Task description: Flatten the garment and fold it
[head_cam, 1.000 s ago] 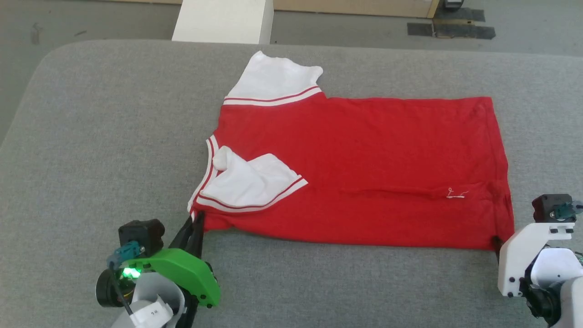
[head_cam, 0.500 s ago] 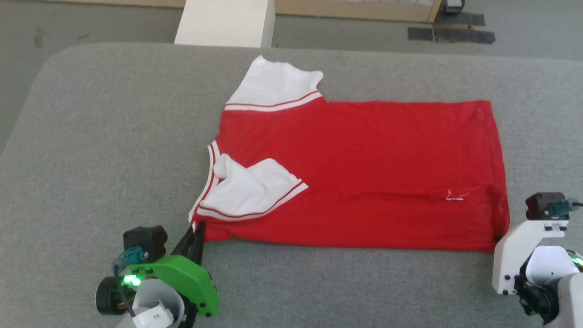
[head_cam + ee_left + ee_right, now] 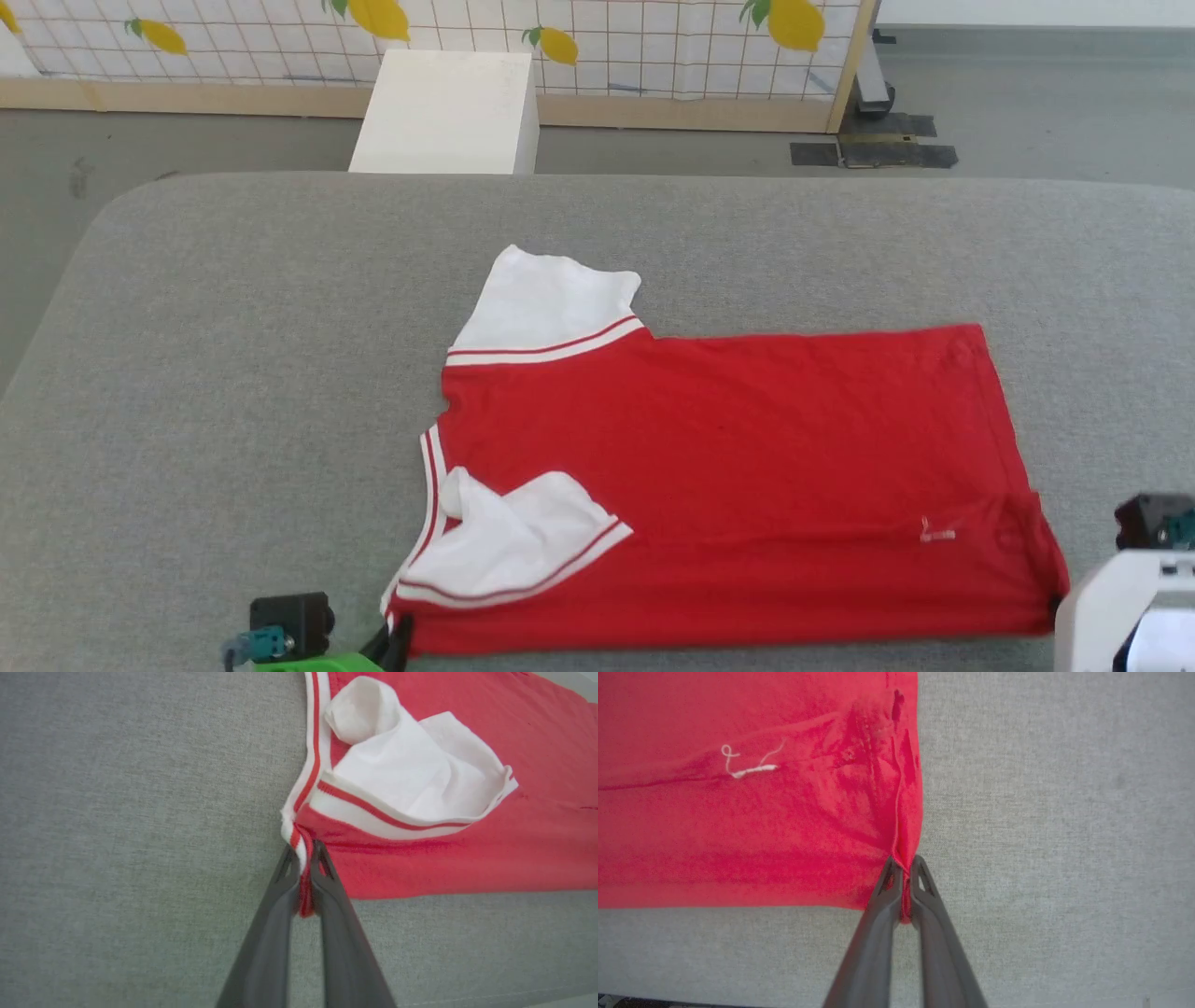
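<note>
The red jersey T-shirt with white sleeves (image 3: 747, 467) lies on the grey fabric table (image 3: 233, 327), its near corners pinched by the left gripper (image 3: 304, 858) and right gripper (image 3: 903, 868). Uneven lifting could slip either thin pinch.

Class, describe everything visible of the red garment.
The garment, a soft red T-shirt, lies flat on the grey surface, neck leftward. White sleeves, striped trim: far sleeve spread, near sleeve crumpled over the body. A white thread lies near the hem. The left gripper pinches the near neck corner, the right gripper the near hem corner.
</note>
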`<state>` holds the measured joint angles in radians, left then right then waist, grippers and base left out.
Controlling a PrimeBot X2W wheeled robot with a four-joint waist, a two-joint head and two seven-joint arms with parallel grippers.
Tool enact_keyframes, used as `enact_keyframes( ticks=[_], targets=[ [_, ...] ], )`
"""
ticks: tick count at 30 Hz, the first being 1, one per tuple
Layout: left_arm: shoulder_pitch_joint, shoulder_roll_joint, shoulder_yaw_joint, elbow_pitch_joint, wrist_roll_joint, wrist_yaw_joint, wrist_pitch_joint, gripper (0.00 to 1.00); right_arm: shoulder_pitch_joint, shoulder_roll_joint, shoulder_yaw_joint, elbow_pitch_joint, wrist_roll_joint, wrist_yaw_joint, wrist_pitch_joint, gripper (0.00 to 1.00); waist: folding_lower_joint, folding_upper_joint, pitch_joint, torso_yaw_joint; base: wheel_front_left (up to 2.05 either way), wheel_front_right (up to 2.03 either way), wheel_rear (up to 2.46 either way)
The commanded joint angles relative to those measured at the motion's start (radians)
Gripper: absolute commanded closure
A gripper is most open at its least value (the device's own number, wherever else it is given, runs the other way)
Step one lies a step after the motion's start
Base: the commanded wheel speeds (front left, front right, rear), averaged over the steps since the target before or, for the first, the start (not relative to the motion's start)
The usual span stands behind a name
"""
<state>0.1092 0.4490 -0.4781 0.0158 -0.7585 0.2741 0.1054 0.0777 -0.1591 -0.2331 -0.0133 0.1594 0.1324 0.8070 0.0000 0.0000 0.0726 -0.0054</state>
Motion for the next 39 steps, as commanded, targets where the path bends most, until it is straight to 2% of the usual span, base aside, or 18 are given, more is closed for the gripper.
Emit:
enact_keyframes(
  ticks=[1,6,7,8,9,12,18,21,22,26,33,36,39],
  targets=[
    [0.01,0.007,-0.005,0.011,-0.004,-0.007,0.004,1.0,0.024,0.007,-0.007,-0.003,-0.001,-0.002,0.004,1.0,0.0,0.0,0.006,0.0,0.0,0.0,0.0],
    [0.002,-0.012,-0.029,0.083,0.003,-0.03,-0.015,1.0,0.042,0.044,-0.021,0.06,0.027,-0.002,-0.02,1.0,0.0,0.0,0.018,0.002,0.0,0.0,0.0],
    [-0.002,-0.02,-0.033,0.099,0.004,-0.037,-0.024,0.58,0.041,0.047,-0.021,0.074,0.024,-0.002,-0.037,0.92,0.0,0.0,0.019,0.004,0.0,0.0,0.0],
    [-0.006,-0.024,-0.036,0.112,0.006,-0.043,-0.031,0.0,0.038,0.049,-0.021,0.083,0.022,-0.002,-0.056,0.19,0.0,0.0,0.019,0.005,0.0,0.0,0.0],
    [-0.011,-0.029,-0.038,0.125,0.006,-0.052,-0.041,0.0,0.031,0.052,-0.02,0.093,0.024,-0.002,-0.078,0.0,0.0,0.0,0.018,0.006,0.0,0.0,0.0],
    [-0.025,-0.029,-0.034,0.142,0.014,-0.08,-0.089,0.0,0.01,0.054,0.005,0.102,0.041,-0.002,-0.134,0.0,0.0,0.0,0.007,0.004,0.0,0.0,0.0],
    [-0.055,-0.017,0.034,0.107,0.049,-0.101,-0.279,0.0,-0.041,0.017,0.051,0.035,0.041,-0.002,-0.325,0.0,0.0,0.0,-0.035,-0.003,0.0,0.0,0.0],
    [-0.073,-0.014,0.066,0.06,0.079,-0.112,-0.34,0.0,-0.062,-0.014,0.083,-0.016,0.03,-0.002,-0.472,0.0,0.0,0.0,-0.051,-0.007,0.0,0.0,0.0],
    [-0.08,-0.02,0.099,0.001,0.126,-0.119,-0.362,0.0,-0.072,-0.039,0.113,-0.051,0.003,-0.002,-0.603,0.0,0.0,0.0,-0.059,-0.013,0.0,0.0,0.0],
    [-0.074,-0.053,0.171,-0.103,0.222,-0.13,-0.366,0.0,-0.078,-0.028,0.131,-0.075,-0.046,-0.002,-0.76,0.0,0.0,0.0,-0.054,-0.034,0.0,0.0,0.0],
    [-0.044,-0.098,0.225,-0.169,0.333,-0.168,-0.367,0.0,-0.062,0.034,0.134,-0.069,-0.111,-0.002,-0.871,0.0,0.0,0.0,-0.025,-0.072,0.0,0.0,0.0],
    [-0.062,-0.084,0.222,-0.163,0.351,-0.18,-0.363,0.0,-0.06,0.053,0.127,-0.07,-0.119,-0.002,-0.889,0.0,0.0,0.0,0.002,-0.1,0.0,0.0,0.0],
    [-0.116,-0.05,0.212,-0.149,0.363,-0.199,-0.305,0.0,-0.067,0.067,0.127,-0.084,-0.121,-0.002,-0.897,0.0,0.0,0.0,0.043,-0.131,0.0,0.0,0.0]
  ],
)
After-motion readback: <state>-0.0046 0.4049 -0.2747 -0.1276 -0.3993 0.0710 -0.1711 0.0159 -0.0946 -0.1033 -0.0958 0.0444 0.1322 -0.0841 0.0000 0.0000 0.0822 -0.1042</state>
